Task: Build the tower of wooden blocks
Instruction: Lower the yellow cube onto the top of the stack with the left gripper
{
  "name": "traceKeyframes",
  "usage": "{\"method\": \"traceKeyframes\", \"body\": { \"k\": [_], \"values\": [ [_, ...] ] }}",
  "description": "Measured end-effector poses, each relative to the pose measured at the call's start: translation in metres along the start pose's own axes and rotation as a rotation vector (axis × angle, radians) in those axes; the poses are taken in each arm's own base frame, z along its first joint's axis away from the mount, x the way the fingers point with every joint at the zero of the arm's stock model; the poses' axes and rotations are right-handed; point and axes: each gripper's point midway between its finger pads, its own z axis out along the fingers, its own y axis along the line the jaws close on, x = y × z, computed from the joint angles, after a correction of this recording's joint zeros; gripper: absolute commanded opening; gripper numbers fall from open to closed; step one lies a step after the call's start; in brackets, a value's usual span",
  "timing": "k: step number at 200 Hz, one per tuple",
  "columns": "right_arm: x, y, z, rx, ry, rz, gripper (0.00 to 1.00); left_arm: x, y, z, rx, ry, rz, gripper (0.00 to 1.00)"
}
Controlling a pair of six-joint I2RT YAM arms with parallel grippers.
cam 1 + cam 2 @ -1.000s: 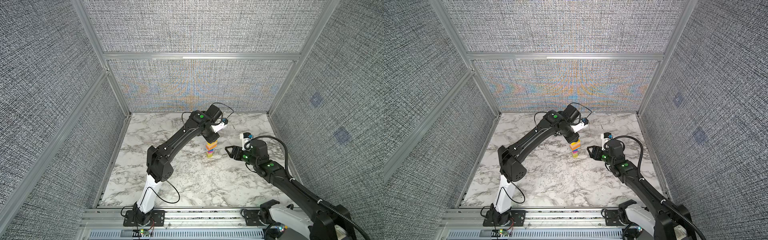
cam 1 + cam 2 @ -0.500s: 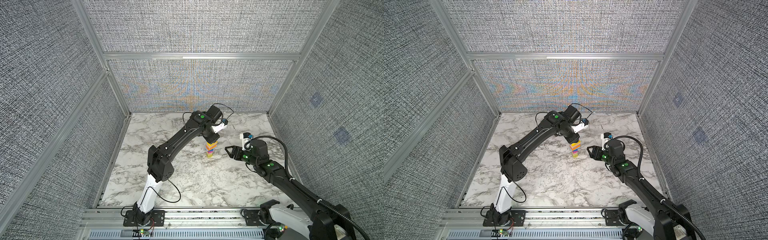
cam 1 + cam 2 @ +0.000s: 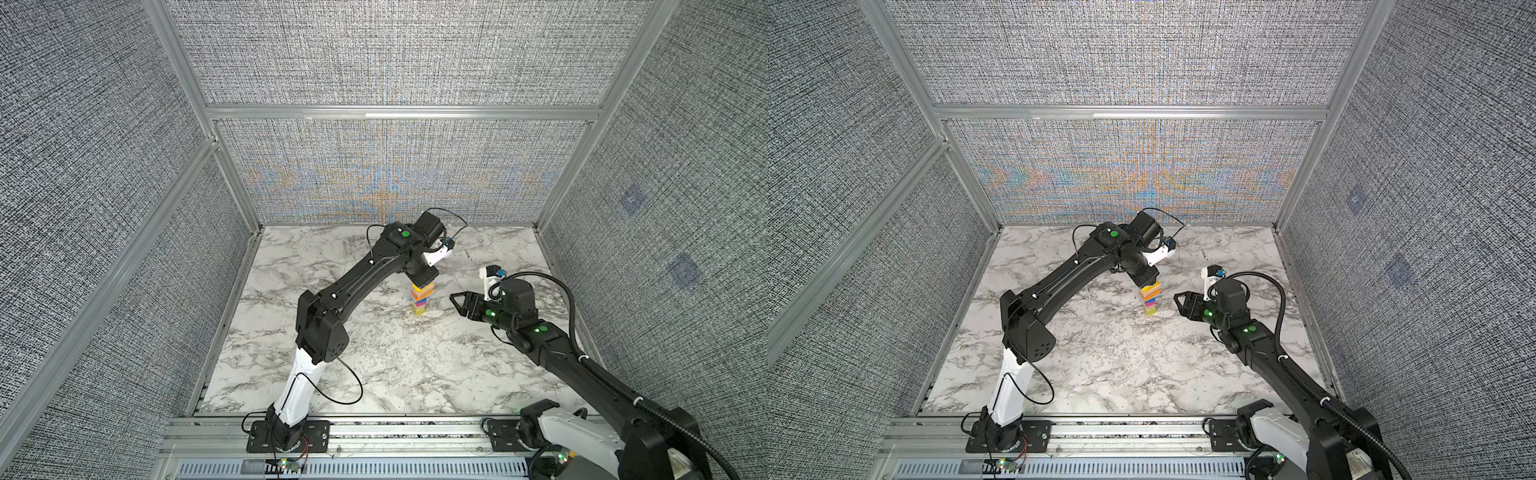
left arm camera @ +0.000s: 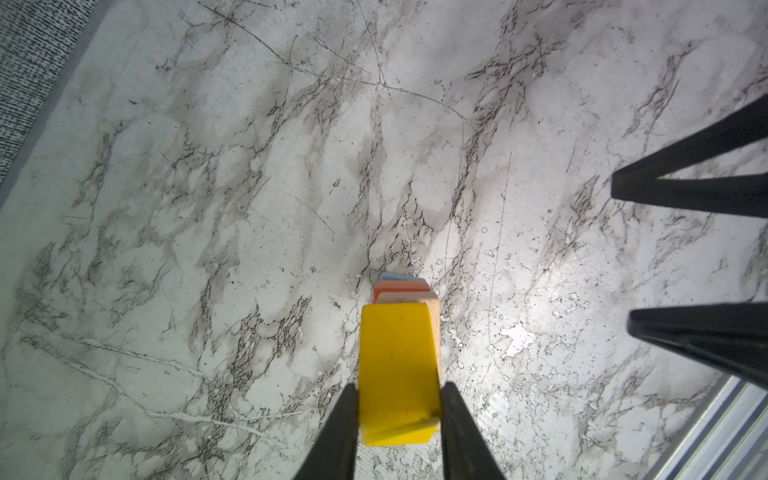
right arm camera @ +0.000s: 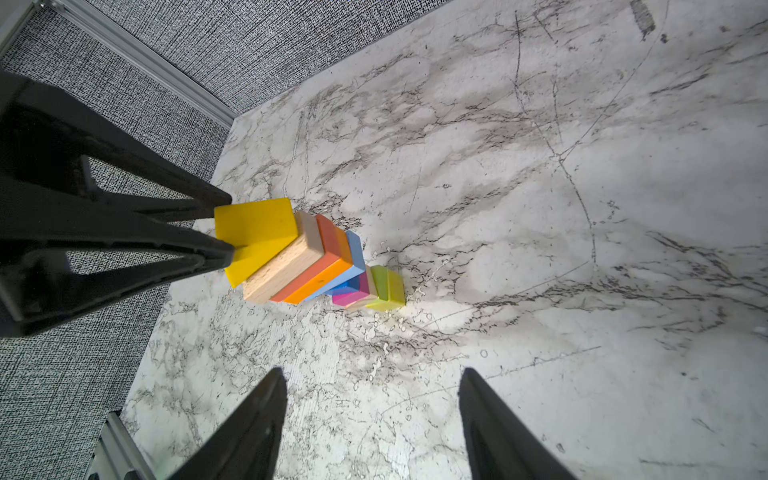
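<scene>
In both top views the tower stands mid-table. The left gripper is at its top and the right gripper is near, apart.

Left wrist view: the left jaws clamp the wedge above the plank.

Right wrist view: the right jaws are spread wide, touching nothing, and the wedge sits against the plank.

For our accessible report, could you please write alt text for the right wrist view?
The left gripper clamps a yellow wedge atop a narrow tower: plain plank, orange slab, blue slab, magenta block and lime block below. The right gripper is open and empty over the marble table.
</scene>
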Motion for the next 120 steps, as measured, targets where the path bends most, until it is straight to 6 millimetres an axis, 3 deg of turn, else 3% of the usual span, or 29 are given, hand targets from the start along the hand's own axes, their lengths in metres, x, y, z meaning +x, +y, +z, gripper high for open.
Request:
{"method": "traceKeyframes", "body": {
  "k": [120],
  "values": [
    [0.0003, -0.0009, 0.0005, 0.002, 0.002, 0.002, 0.68, 0.0002, -0.0017, 0.0022, 0.011, 0.002, -0.011, 0.3]
  ]
}}
